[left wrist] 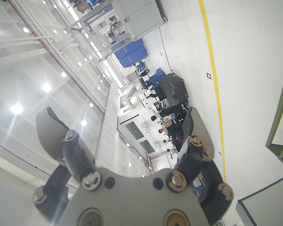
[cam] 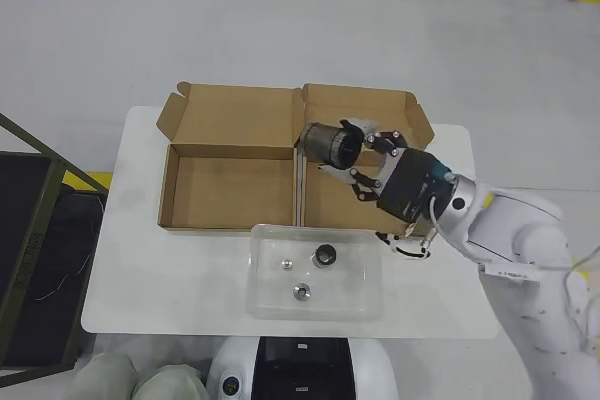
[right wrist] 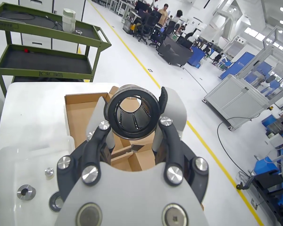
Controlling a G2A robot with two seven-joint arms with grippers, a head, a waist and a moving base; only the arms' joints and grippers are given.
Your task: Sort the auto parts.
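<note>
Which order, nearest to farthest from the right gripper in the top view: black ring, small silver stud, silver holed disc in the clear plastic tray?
From the right gripper, holding the dark metal cylinder:
1. Black ring, at the tray's far side.
2. Small silver stud, left of the ring.
3. Silver holed disc, by the tray's near edge.

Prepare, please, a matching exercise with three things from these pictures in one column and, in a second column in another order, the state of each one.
Things:
1. cylindrical part
2. clear tray
3. left gripper

States:
A. holds three small parts
B. open, with nothing between its fingers
C. clamped in the right gripper

Pairs: 1-C, 2-A, 3-B.
</note>
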